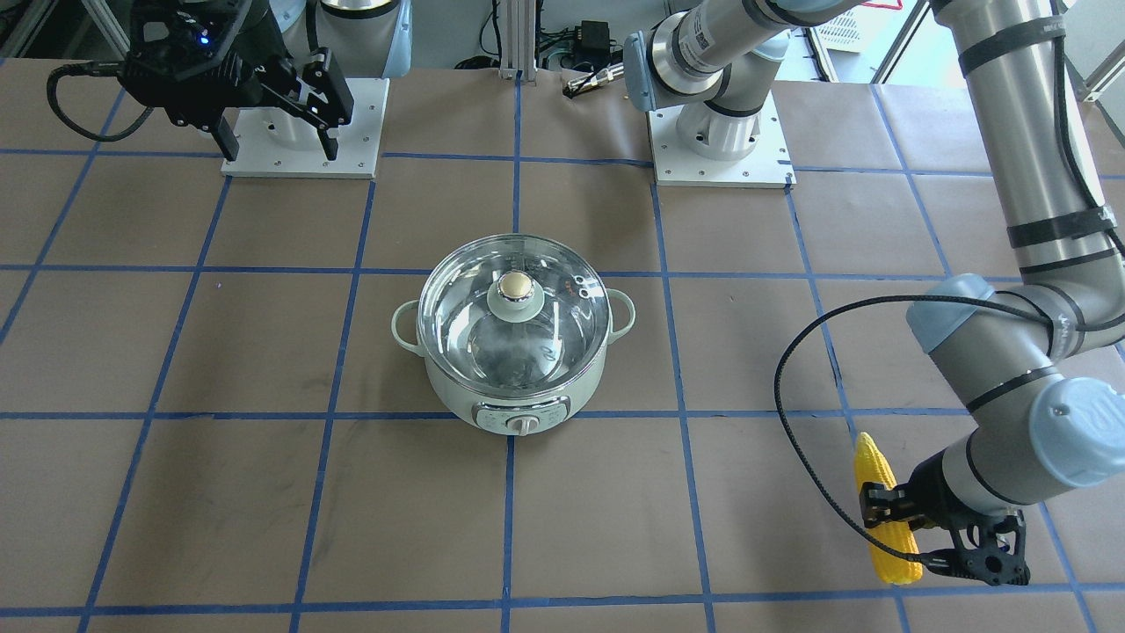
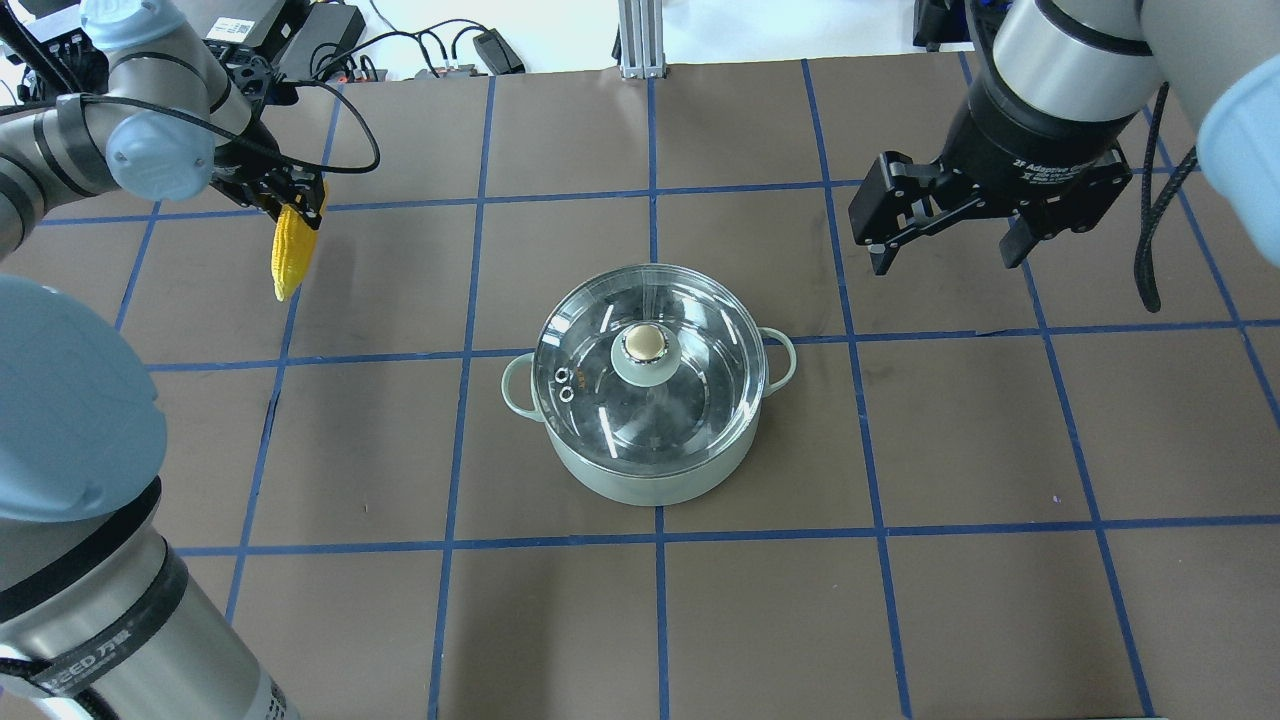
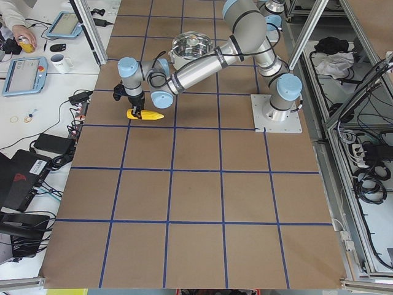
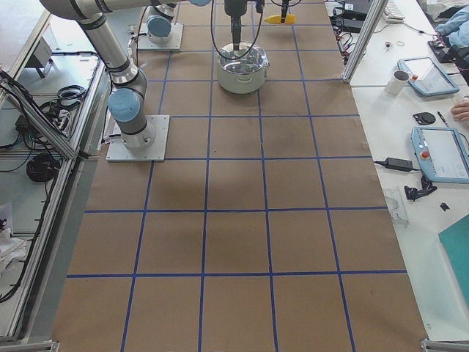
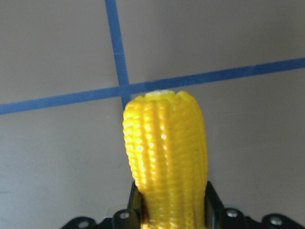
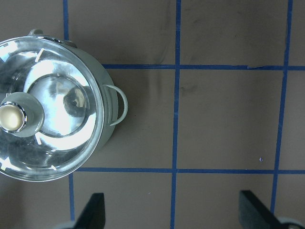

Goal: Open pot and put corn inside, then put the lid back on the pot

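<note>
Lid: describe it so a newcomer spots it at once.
Near the middle of the brown, blue-gridded table stands a mint-green pot. The lid sits closed on it: clear glass, steel rim, beige-gold knob at its centre. Unlike the yellow corn in the left gripper, it is round and see-through.

Left wrist view: corn (image 5: 164,157) cut off by bottom edge, lower end unseen. Left gripper (image 5: 167,214) jaws mostly hidden behind ear, only dark edges showing either side.

Right wrist view: pot (image 6: 108,112) and lid (image 6: 57,100) cut off by left edge. Right gripper (image 6: 174,212) shows only jaw tips at bottom edge.

Overhead view: far end of corn covered by left gripper.

Front-facing view: right gripper body cut off by top edge.

Left side view: pot partly behind left arm (image 3: 202,61).

Right side view: corn far off, too small for grip detail.
</note>
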Robot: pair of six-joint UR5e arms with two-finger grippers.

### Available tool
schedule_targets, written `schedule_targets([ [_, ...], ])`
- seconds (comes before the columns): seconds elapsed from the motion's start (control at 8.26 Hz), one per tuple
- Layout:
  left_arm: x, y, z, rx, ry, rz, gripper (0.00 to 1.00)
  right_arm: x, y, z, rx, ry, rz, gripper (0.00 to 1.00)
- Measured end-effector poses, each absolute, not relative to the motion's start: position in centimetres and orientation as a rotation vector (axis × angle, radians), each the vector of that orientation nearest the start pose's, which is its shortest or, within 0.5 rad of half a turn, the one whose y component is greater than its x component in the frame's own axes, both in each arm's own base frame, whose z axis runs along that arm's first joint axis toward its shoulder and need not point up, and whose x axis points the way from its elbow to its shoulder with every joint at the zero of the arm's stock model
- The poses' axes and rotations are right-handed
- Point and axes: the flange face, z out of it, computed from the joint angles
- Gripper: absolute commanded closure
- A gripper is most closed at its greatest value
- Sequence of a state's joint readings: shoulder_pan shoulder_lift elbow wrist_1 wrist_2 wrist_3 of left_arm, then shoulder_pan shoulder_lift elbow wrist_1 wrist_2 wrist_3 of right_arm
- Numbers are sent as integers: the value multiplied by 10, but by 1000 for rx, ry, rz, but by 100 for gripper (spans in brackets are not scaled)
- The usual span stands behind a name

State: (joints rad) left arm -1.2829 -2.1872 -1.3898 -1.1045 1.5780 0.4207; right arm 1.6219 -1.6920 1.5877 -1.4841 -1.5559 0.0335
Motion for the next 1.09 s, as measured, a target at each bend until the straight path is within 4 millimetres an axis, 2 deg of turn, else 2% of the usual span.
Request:
schedule_targets([
  [0.36,47,-671,348,1,3139,-11,100,158,-433,526,-24,3122,-24,0],
  [0.61,0,-632,412,-86,3143,25,100,163,-447,518,55,3119,-23,0],
  [0.73,-31,-614,437,-101,3140,20,100,173,-460,508,123,3116,-29,0],
  [0.85,-59,-600,455,-99,3136,7,100,196,-473,493,159,3112,-45,0],
  [0.97,-78,-591,465,-105,3135,-8,100,224,-484,477,184,3104,-77,0],
  [1.09,-87,-587,468,-112,3141,-12,100,250,-493,460,209,3093,-106,0],
])
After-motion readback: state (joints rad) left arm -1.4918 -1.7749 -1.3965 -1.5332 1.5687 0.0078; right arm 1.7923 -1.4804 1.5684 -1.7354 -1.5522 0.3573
